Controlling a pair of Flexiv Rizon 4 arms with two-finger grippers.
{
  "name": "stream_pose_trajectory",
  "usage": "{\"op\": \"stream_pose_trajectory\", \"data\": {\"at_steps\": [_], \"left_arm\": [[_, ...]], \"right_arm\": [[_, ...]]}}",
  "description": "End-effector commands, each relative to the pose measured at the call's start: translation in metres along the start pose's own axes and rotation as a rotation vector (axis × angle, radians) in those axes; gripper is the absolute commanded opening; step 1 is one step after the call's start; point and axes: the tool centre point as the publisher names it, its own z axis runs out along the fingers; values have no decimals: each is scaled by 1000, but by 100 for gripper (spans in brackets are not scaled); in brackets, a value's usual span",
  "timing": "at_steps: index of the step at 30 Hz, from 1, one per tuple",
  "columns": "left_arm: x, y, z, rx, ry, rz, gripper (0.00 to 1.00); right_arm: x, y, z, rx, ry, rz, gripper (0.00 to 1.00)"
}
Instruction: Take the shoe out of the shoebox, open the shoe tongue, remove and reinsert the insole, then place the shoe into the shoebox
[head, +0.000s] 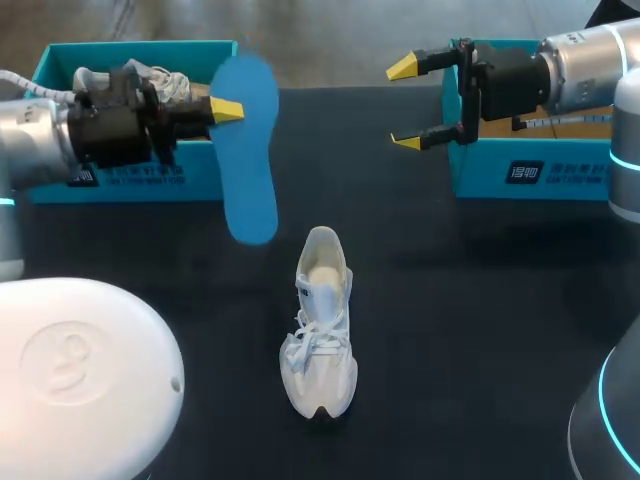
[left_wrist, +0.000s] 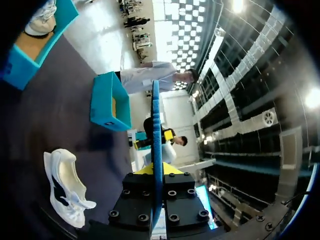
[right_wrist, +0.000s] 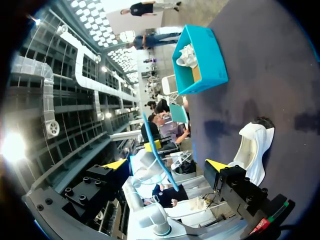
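A white shoe (head: 320, 325) lies on the black table, its opening toward the far side, and also shows in the left wrist view (left_wrist: 65, 192) and beside the right fingers (right_wrist: 252, 150). My left gripper (head: 228, 110) is shut on one edge of the blue insole (head: 250, 150) and holds it in the air above the table, left of the shoe. Between its own fingers (left_wrist: 156, 172) the insole (left_wrist: 156, 145) appears edge-on. My right gripper (head: 405, 105) hangs open and empty at the back right, facing the insole (right_wrist: 157, 150).
A teal shoebox (head: 60, 60) at the back left holds a second white shoe (head: 155, 80). Another teal shoebox (head: 530, 170) stands at the back right under my right arm. The robot's white dome (head: 80, 370) covers the near left corner.
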Motion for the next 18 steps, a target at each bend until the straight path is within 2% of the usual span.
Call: {"op": "stream_pose_trajectory", "data": {"at_steps": [1, 8, 18], "left_arm": [[-8, -16, 9, -81, -20, -262, 0], [-12, -26, 14, -111, -6, -274, 0], [-25, -36, 23, -126, 10, -135, 0]], "right_arm": [[0, -1, 1, -2, -5, 1, 100], [0, -1, 1, -2, -5, 1, 100], [0, -1, 1, -2, -5, 1, 100]]}}
